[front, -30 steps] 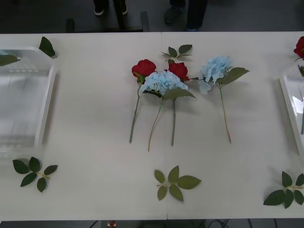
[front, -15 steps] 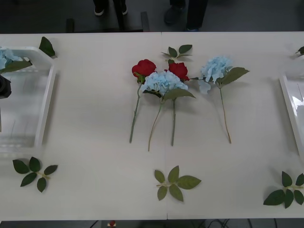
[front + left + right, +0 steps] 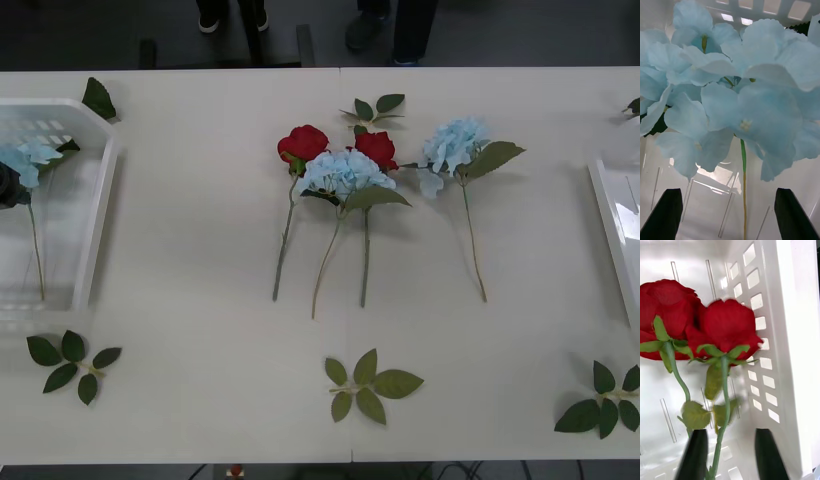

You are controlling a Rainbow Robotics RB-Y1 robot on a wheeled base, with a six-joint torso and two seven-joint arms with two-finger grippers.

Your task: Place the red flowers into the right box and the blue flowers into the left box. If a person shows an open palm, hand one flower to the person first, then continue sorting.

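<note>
Over at the robot's left, the left gripper (image 3: pixel 730 213) hangs above the left box (image 3: pixel 95 215) with its black fingers spread wide, and a blue flower (image 3: pixel 28 160) lies inside that box, its pale head toward the far end and its stem (image 3: pixel 37 250) running back toward the near end. On the other side, the right gripper (image 3: pixel 732 455) sits over the right box (image 3: pixel 608 215), fingers apart, with a rose stem (image 3: pixel 723 420) passing between them; two red flowers (image 3: pixel 726 326) lie in that tray beside its slotted wall. In the middle of the tabletop (image 3: pixel 200 350) four flowers remain: two red roses (image 3: pixel 303 143) with a blue head (image 3: pixel 343 172) lying partly over them, and another blue flower (image 3: pixel 452 145) just to their right, all with stems pointing toward the robot. Loose leaf sprigs (image 3: pixel 368 385) lie along the near edge.
</note>
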